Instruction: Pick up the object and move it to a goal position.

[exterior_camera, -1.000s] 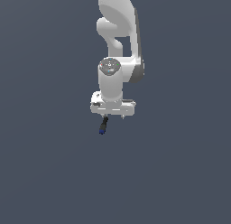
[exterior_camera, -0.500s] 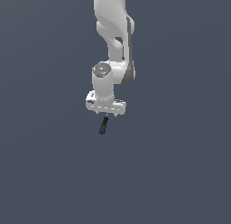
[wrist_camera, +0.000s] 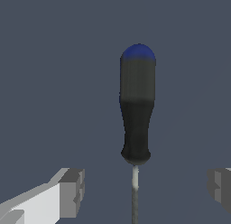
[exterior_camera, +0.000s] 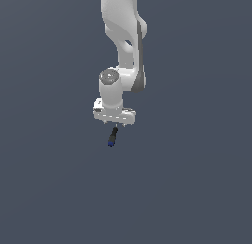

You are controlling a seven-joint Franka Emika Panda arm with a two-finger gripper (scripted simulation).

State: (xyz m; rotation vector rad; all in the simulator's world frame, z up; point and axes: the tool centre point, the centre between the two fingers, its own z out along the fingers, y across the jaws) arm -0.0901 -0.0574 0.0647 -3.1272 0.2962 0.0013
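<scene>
The object (exterior_camera: 112, 138) is a small black stick with a blue tip, lying on the dark grey floor just below the white gripper (exterior_camera: 115, 126) in the exterior view. In the wrist view the object (wrist_camera: 136, 110) reads as a black handle with a blue cap and a thin grey shaft. That shaft runs down between the two grey fingertips (wrist_camera: 72, 191). The gripper (wrist_camera: 146, 189) is open, its fingers set wide apart on either side of the shaft and not touching it.
The white arm (exterior_camera: 123, 36) rises straight up from the gripper to the exterior view's top edge. A plain dark grey floor (exterior_camera: 197, 189) surrounds the object, with nothing else showing on it.
The arm and its hand have shifted a little toward the exterior view's left and settled over the object. The object has stayed in place.
</scene>
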